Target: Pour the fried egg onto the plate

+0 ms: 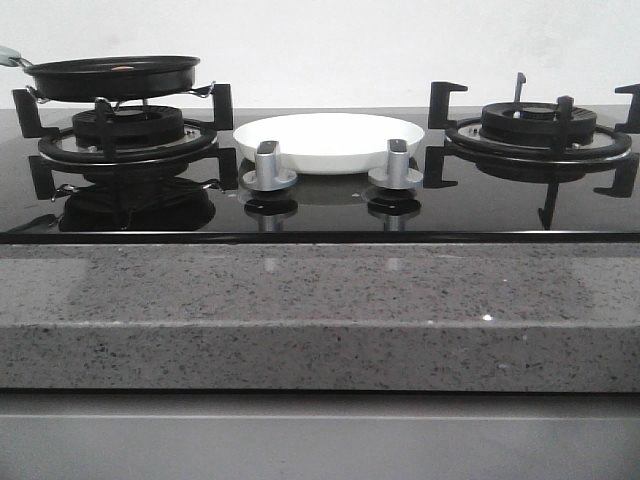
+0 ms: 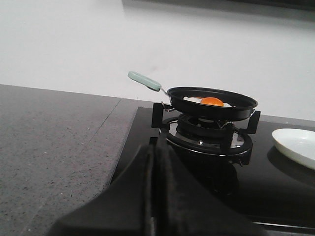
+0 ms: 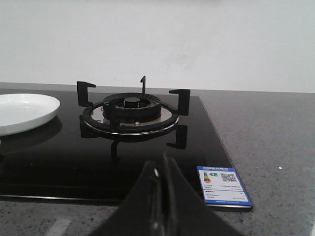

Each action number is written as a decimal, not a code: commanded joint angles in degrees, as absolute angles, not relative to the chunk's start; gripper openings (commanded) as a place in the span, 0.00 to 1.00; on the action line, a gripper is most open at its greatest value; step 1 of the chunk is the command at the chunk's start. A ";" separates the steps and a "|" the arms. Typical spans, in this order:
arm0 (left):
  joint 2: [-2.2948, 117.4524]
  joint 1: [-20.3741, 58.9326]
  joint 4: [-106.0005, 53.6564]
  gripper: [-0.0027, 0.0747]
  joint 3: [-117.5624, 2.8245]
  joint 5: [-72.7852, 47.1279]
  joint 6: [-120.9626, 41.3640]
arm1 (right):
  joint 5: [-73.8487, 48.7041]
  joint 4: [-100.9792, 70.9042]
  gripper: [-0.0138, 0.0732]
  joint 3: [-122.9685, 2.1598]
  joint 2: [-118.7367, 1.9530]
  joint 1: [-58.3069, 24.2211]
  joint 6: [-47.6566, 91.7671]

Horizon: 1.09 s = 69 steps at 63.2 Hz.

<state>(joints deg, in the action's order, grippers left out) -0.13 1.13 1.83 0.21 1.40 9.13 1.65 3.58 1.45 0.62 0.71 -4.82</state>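
Glossy black glass hob (image 1: 320,215), probably.

Fried egg (image 2: 211,101) in pan (image 1: 112,76) on left burner (image 1: 127,130); plate (image 1: 328,141) between burners, behind two knobs (image 1: 269,166); right burner (image 1: 538,125) bare.

The only printed thing I can find is a small sticker (image 3: 224,185) on the near right corner of the black glass hob (image 3: 59,157), seen from my right wrist. It has a blue border and a white field. On its left half sits a little stack of coloured bars, green at the top and red lower down, like an energy rating chart. On its right half is a square QR code. There are lines of small print under both and across the blue header, but they are too tiny and blurred for me to read a single word or number.
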 commanded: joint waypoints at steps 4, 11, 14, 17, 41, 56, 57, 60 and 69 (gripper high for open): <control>-1.17 1.05 1.79 0.01 0.53 5.81 9.54 | 6.41 4.16 0.02 1.24 1.56 1.09 -4.74; -1.17 1.05 1.79 0.01 0.53 5.81 9.54 | 6.41 4.16 0.02 1.24 1.56 1.09 -4.74; -1.17 1.05 1.79 0.01 0.53 5.81 9.54 | 6.41 4.16 0.02 1.24 1.56 1.09 -4.74; -1.17 1.05 1.79 0.01 0.53 5.81 9.54 | 6.41 4.16 0.02 1.24 1.56 1.09 -4.74; -1.17 1.05 1.79 0.01 0.53 5.81 9.54 | 6.41 4.16 0.02 1.24 1.56 1.09 -4.74; -1.17 1.05 1.79 0.01 0.53 6.17 9.54 | 6.64 4.16 0.02 1.24 1.56 1.08 -4.74; -1.17 1.05 1.79 0.01 0.53 6.29 9.54 | 6.75 4.16 0.02 1.24 1.56 1.08 -4.74; -1.17 1.05 1.79 0.01 0.53 7.46 9.54 | 6.84 4.16 0.02 1.24 1.56 1.08 -4.74; -1.07 1.05 1.67 0.01 -1.75 8.56 9.54 | 5.95 3.02 0.02 -0.17 1.56 1.08 -4.74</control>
<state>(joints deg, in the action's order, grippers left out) -0.13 1.13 1.83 0.10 3.57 9.13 1.87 3.67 1.45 0.62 0.71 -4.82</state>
